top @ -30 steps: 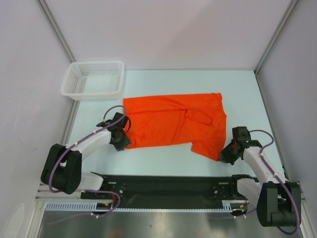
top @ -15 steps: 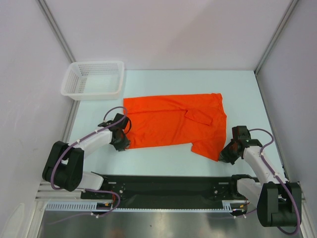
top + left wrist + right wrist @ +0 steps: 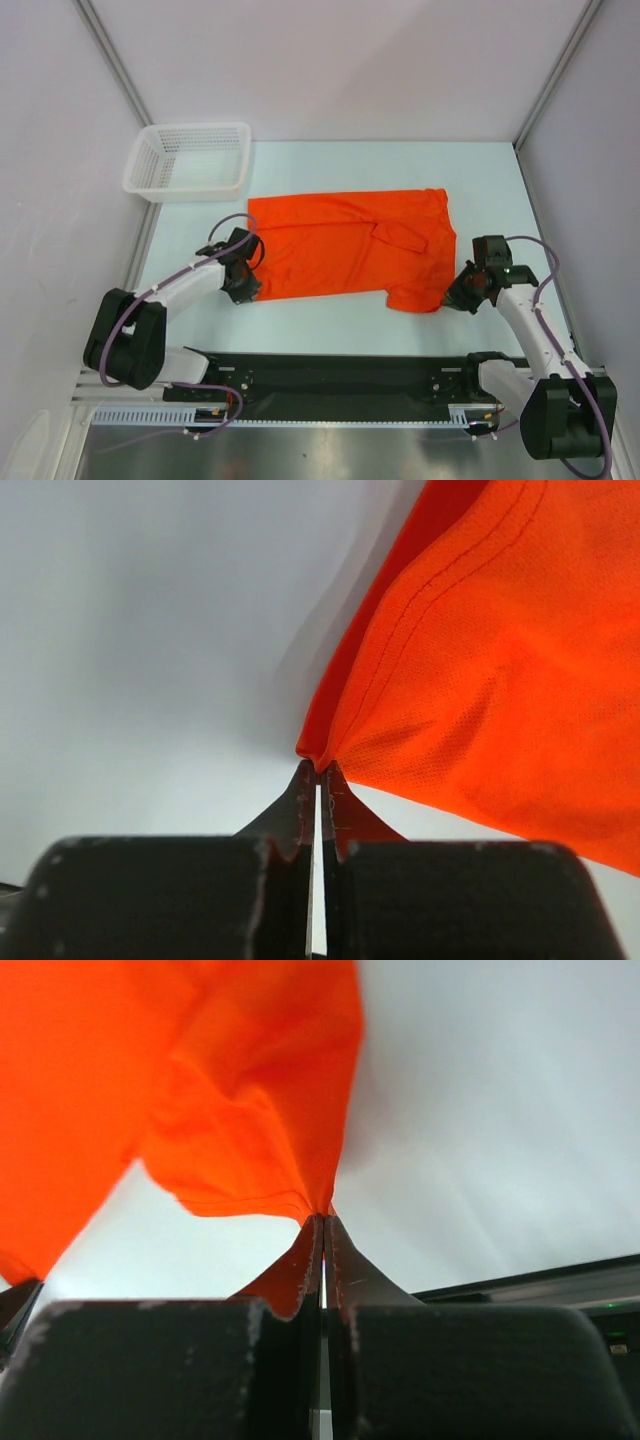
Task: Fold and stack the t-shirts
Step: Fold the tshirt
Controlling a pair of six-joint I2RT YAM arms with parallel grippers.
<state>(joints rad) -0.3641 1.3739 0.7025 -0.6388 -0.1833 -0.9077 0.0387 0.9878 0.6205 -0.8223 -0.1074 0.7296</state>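
Top, cloth: t-shirt [image 3: 345,250] lies spread on table [image 3: 500,180], betw. both grippers.
Top, L: left gripper [image 3: 254,292] at t-shirt's near-left corner; cloth runs ahead & to its right.
Top, R: right gripper [image 3: 452,300] at near-right corner; cloth to its left, edge bunched there.
Top, other: basket [image 3: 190,160] beyond left gripper, just apart from t-shirt.
L wrist: left gripper [image 3: 318,770] pinched tight on hem corner; t-shirt [image 3: 480,680] fans up & right from tips.
R wrist: right gripper [image 3: 323,1222] clamped on a cloth fold; t-shirt [image 3: 200,1090] rises above & left of tips.
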